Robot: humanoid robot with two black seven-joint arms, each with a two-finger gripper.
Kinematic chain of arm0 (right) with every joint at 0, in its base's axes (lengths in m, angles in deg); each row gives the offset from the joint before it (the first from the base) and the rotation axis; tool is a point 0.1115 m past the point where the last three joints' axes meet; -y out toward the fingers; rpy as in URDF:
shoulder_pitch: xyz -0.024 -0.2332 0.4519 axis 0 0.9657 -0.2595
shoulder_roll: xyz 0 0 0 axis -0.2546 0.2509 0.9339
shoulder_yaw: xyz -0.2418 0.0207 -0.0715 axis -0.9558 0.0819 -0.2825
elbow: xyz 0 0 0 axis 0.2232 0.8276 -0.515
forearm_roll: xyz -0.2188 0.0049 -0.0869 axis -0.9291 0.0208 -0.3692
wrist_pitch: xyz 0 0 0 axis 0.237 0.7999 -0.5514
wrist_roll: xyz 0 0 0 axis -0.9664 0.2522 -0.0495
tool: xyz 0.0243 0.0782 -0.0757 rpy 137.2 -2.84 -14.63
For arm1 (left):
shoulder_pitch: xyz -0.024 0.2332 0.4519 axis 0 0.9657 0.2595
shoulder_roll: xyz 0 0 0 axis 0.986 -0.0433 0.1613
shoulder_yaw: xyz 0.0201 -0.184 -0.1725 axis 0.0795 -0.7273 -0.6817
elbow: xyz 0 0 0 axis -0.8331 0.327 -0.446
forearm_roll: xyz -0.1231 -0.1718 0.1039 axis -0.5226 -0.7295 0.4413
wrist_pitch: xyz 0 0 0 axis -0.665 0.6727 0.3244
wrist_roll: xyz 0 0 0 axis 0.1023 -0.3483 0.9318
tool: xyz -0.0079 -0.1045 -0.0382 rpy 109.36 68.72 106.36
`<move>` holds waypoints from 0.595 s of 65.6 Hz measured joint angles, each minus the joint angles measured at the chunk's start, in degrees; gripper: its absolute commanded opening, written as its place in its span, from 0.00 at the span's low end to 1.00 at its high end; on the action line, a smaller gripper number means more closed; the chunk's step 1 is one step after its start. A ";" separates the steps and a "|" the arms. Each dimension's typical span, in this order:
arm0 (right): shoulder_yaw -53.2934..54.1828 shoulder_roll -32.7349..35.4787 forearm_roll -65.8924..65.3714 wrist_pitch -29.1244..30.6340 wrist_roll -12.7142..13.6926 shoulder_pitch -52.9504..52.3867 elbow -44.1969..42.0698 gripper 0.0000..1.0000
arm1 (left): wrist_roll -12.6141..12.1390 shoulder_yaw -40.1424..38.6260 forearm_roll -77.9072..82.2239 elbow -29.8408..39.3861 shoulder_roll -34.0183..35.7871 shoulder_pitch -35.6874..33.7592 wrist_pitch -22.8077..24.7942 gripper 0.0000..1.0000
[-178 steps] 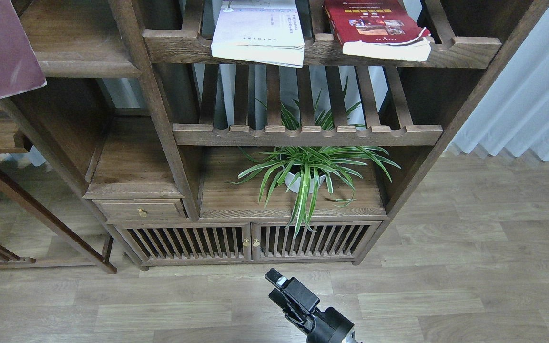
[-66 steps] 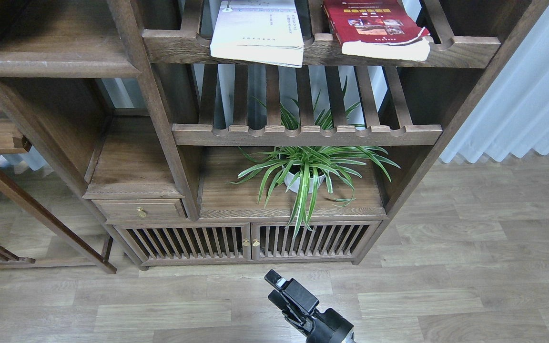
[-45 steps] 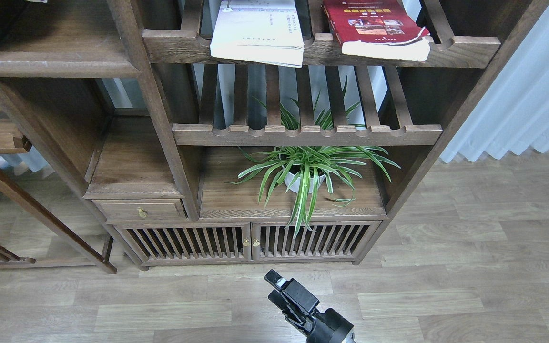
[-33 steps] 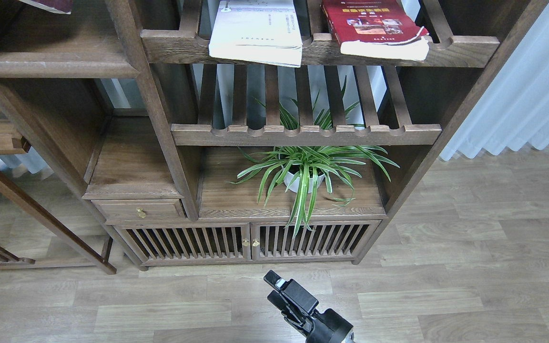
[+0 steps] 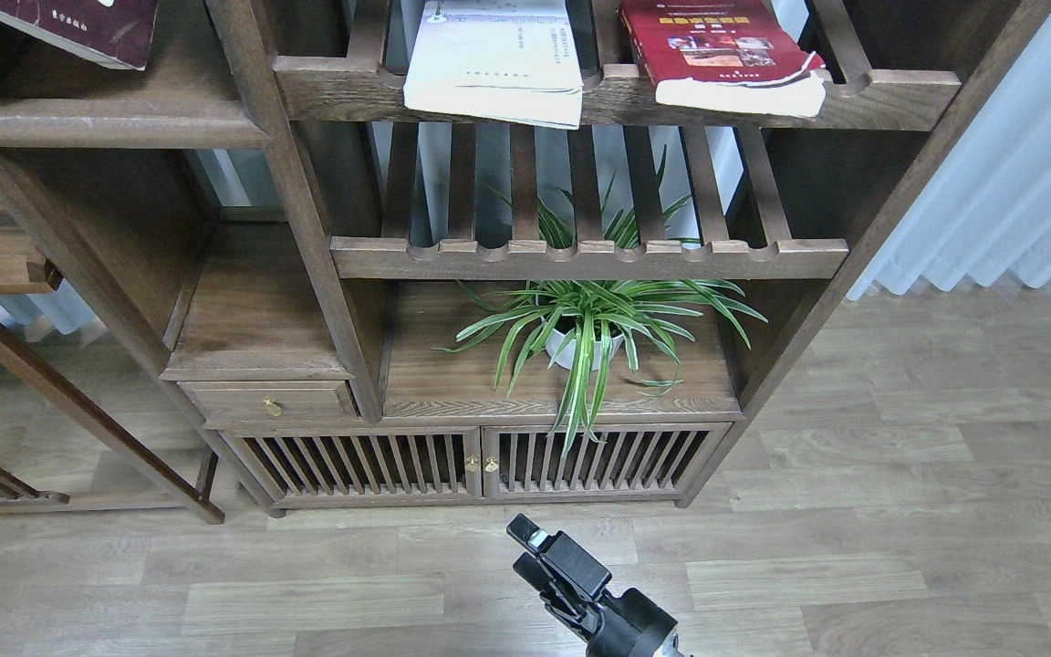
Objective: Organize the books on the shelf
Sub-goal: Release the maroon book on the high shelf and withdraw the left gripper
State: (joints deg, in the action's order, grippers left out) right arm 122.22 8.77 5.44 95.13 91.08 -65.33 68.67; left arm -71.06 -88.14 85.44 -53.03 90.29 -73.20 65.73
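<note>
A black right hand [image 5: 551, 558] hangs low over plank flooring, its fingers parted. Up and far left of it, a maroon book [image 5: 78, 27], cropped by the frame, sits above the smooth shelf [image 5: 110, 123]. Directly beyond, white book [image 5: 494, 59] and red book [image 5: 722, 55] overhang a notched rack.
</note>
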 measured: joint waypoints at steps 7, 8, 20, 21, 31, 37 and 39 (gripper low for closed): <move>0.01 0.00 0.00 0.00 0.00 0.00 0.04 1.00 | 0.28 0.01 -0.18 0.25 0.00 0.34 0.00 0.41; 0.01 0.00 0.00 0.00 0.00 0.00 0.05 1.00 | 0.29 0.01 -0.22 0.28 0.00 0.42 0.01 0.41; 0.01 0.00 0.00 0.00 0.00 0.02 0.09 1.00 | 0.52 0.01 -1.72 0.65 0.03 1.56 0.00 0.50; 0.01 0.00 0.00 0.00 0.00 0.02 0.09 1.00 | 0.52 0.01 -1.86 0.70 0.06 1.60 0.00 0.50; 0.01 0.00 0.00 0.00 0.00 0.05 0.09 1.00 | 0.55 -0.17 -3.18 2.42 1.02 2.11 0.00 0.59; 0.03 0.00 0.00 0.00 0.00 0.05 0.09 1.00 | 0.63 -0.23 -4.89 4.38 1.78 2.99 0.00 0.63; 0.04 0.00 0.00 0.00 0.00 0.04 0.09 1.00 | 0.64 -0.23 -5.77 5.19 2.05 3.48 0.00 0.63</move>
State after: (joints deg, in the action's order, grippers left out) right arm 122.26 8.77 5.44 95.13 91.08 -65.28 68.77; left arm -70.43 -88.37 79.67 -47.84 92.34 -69.72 65.73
